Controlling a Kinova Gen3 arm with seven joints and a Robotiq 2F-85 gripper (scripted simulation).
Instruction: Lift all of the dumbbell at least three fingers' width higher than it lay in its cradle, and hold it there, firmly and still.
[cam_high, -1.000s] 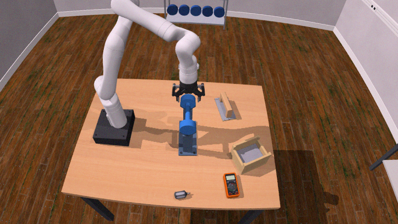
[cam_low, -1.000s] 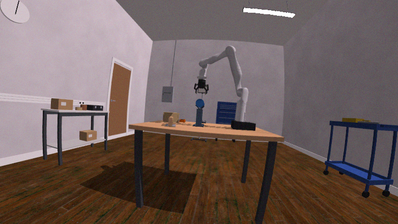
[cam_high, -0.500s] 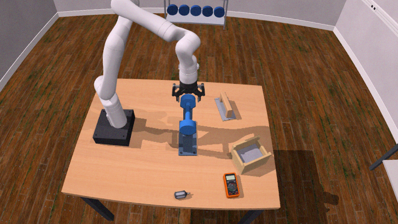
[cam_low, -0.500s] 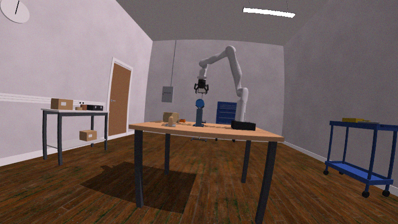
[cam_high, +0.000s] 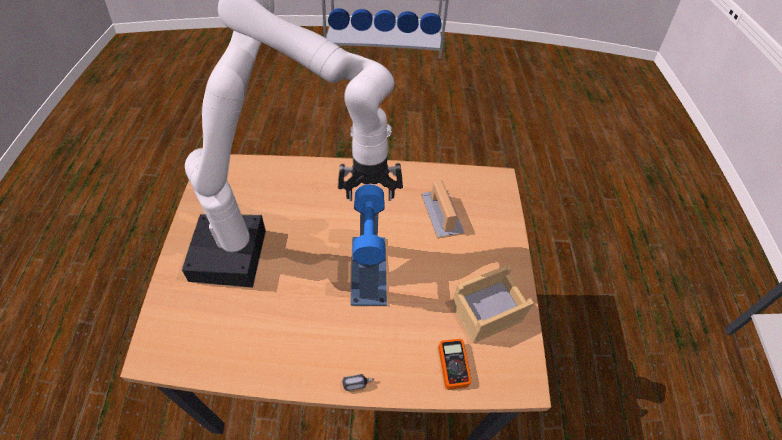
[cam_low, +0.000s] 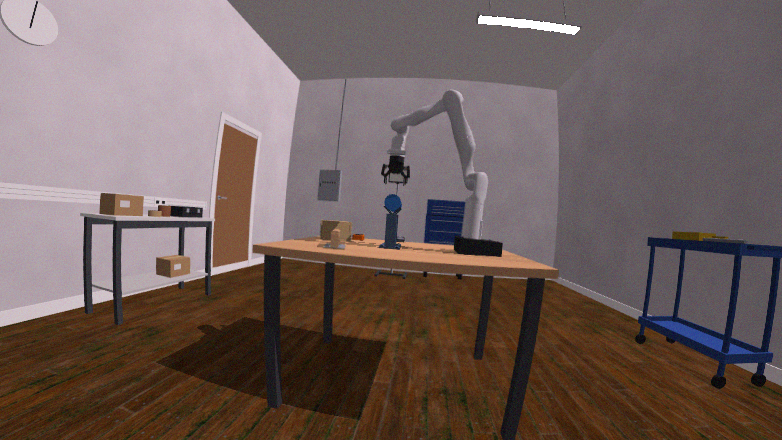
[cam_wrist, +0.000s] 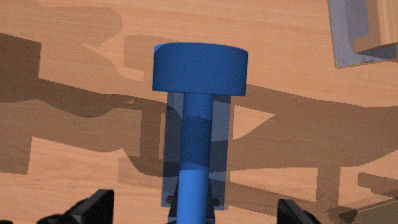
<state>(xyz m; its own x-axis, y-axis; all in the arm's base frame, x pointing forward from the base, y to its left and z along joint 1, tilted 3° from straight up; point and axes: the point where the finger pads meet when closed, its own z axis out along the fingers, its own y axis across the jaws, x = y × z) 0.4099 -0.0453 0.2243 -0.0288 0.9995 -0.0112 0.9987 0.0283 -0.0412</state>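
Observation:
A blue dumbbell lies level in its dark grey cradle in the middle of the table. My gripper is open and empty. It points straight down and hangs a short way above the dumbbell, over the bar near its far head, with clear air between them in the exterior view. In the wrist view the bar runs up the middle between my two dark fingertips, and the far head is in full view.
A wooden block on a grey plate lies right of the gripper. An open wooden box, an orange multimeter and a small grey part sit toward the front right. The arm's black base stands at left.

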